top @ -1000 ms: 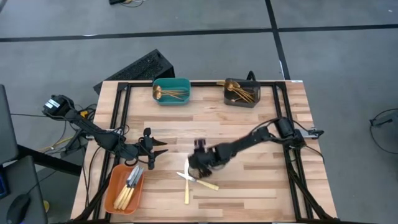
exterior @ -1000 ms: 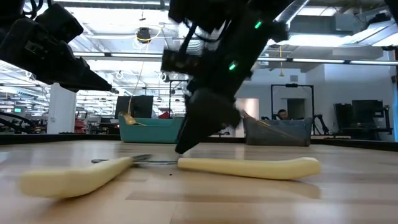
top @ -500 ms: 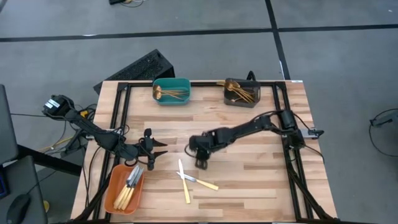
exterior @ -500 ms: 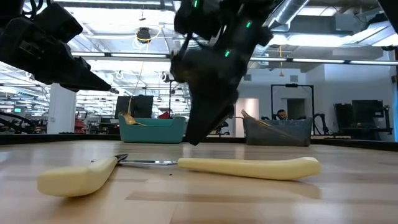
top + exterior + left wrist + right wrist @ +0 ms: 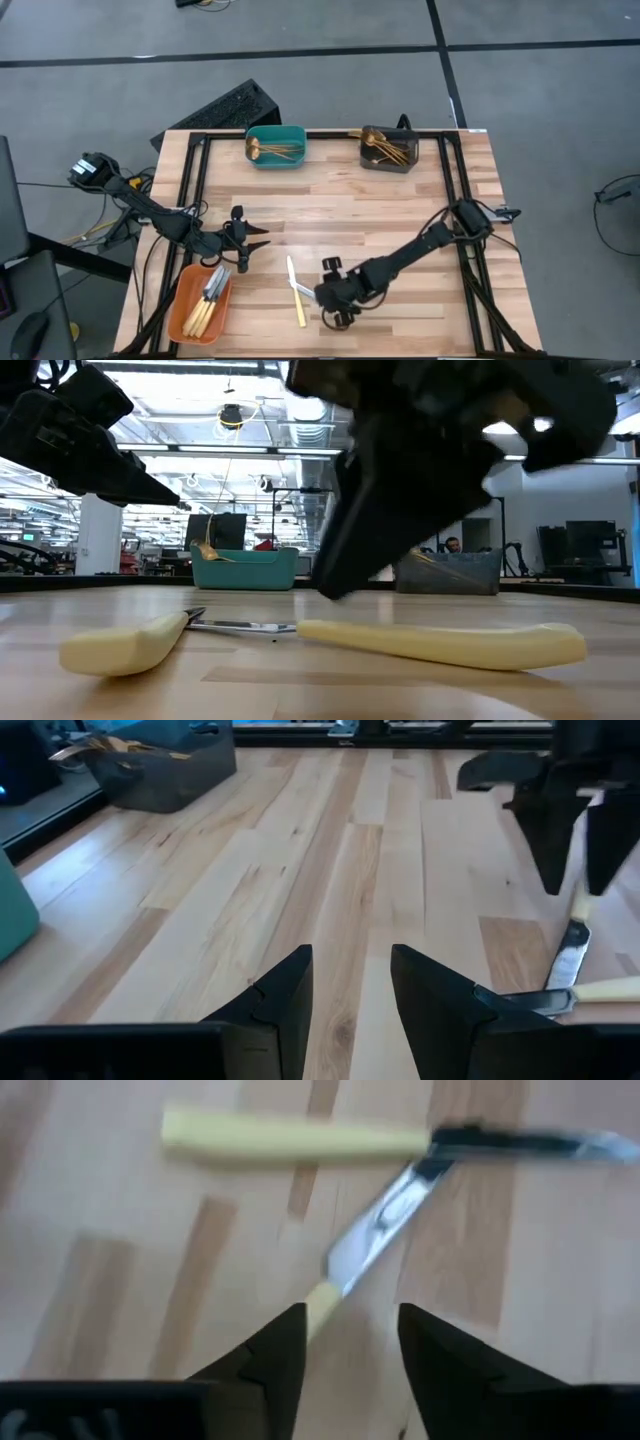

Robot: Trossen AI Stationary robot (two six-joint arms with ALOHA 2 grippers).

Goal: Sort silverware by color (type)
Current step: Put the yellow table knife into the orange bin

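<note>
Two knives lie crossed on the table near its front edge. One lies near-to-far (image 5: 297,300) (image 5: 290,1140). The other lies slanted, its blade (image 5: 303,288) (image 5: 385,1225) showing and its pale handle (image 5: 440,642) running under my right gripper (image 5: 338,312) (image 5: 352,1315). That gripper is open, and the handle's end (image 5: 320,1302) shows between its fingers. My left gripper (image 5: 255,238) (image 5: 350,955) waits open above the table at the left, beside the orange bin (image 5: 200,303), which holds knives. My right gripper points slanting down over the handle end (image 5: 320,1302) of the slanted knife, one open finger on either side of it. Whether a finger touches the handle I cannot tell. The knife lies flat on the table.
A teal bin (image 5: 275,147) and a dark grey bin (image 5: 390,150), both with gold pieces, stand at the far edge. Black frame rails run along the table's left and right sides. Bare wood lies between the bins and the knives.
My right gripper rose from the crossed knives, swung toward the far edge, then came toward the near edge, over the slanted knife's handle. That handle has shifted nearer the front edge. The other knife's handle also slid a little. My left arm kept still.
</note>
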